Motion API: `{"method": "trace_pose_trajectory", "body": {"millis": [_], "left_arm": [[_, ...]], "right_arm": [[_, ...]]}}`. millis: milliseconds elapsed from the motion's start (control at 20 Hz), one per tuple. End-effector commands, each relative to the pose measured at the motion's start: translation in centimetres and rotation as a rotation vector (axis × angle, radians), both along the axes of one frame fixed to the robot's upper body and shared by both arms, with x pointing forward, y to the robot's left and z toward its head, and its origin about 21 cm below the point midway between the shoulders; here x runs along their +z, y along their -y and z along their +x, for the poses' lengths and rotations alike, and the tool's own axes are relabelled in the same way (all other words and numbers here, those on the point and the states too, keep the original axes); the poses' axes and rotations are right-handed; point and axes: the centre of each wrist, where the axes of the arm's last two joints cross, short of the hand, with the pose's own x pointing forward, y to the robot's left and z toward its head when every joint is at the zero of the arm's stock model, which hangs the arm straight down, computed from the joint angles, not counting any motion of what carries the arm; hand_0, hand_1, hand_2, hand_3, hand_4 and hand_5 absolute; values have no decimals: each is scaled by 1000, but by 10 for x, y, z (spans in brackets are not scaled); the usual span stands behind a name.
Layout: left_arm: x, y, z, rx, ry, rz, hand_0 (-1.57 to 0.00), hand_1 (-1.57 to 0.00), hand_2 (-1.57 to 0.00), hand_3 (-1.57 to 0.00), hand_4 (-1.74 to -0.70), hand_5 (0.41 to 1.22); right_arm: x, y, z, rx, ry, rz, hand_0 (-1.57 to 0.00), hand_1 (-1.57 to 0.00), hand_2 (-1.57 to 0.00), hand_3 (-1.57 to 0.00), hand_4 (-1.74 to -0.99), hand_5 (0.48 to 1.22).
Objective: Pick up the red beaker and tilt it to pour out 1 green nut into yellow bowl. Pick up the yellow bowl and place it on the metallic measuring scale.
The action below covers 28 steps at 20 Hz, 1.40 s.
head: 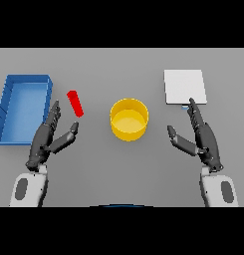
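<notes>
A red beaker (75, 103) stands on the grey table, seen tilted, left of centre. My left hand (47, 138) is open just below and left of it, fingers straight and apart from it. The yellow bowl (129, 119) sits in the middle of the table, and nothing lies inside. A pale metallic measuring scale (185, 86) lies flat at the back right. My right hand (200, 135) is open below the scale, its fingertips close to the scale's front edge, holding nothing.
A blue open tray (23, 107) stands at the far left, close to my left hand's outer side.
</notes>
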Motion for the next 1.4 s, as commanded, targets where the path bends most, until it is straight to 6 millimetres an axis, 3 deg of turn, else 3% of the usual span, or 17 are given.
{"method": "trace_pose_trajectory", "body": {"millis": [0, 550, 750, 900, 1100, 1200, 1250, 1350], "left_arm": [[-1, 2, 9, -1, 1, 5, 1, 1, 1, 1, -1202, 661], [-15, 15, 83, 9, 9, 25, 1, 1, 1, 1, -1225, 635], [-20, 24, 98, 14, 5, 71, 1, 1, 1, 1, -1231, 647], [-27, 21, 105, 12, 11, 61, 1, 1, 1, 1, -1270, 675], [-31, 33, 111, 20, 36, 18, 1, -6, -50, -30, -1347, 726], [-32, 37, 114, 38, 33, -4, -338, -306, -322, -239, -1385, 765], [-33, 38, 115, 54, 31, -29, -585, -556, -551, -416, -1416, 786], [-36, 38, 116, 62, 43, -54, -940, -921, -918, -832, -1425, 943]], "right_arm": [[-2, -3, 0, 4, -7, 7, 1, 1, 1, 1, -1294, 623], [-2, 4, 2, -21, -18, -6, 1, 1, 1, 1, -1301, 631], [-2, 1, 1, -28, -7, -12, 1, 1, 1, 1, -1300, 638], [-2, 4, 0, -27, -10, -14, 1, 1, 1, 1, -1301, 644], [-1, 5, 1, -32, -12, -14, 1, 1, 1, 1, -1301, 647], [-1, 3, 4, -35, -22, -15, 1, 1, 1, 1, -1294, 645], [-2, 4, 2, -34, -24, -14, 1, 1, 1, 1, -1292, 645], [-1, 2, -1, -33, -17, -12, 1, 1, 1, 1, -1290, 646]]}}
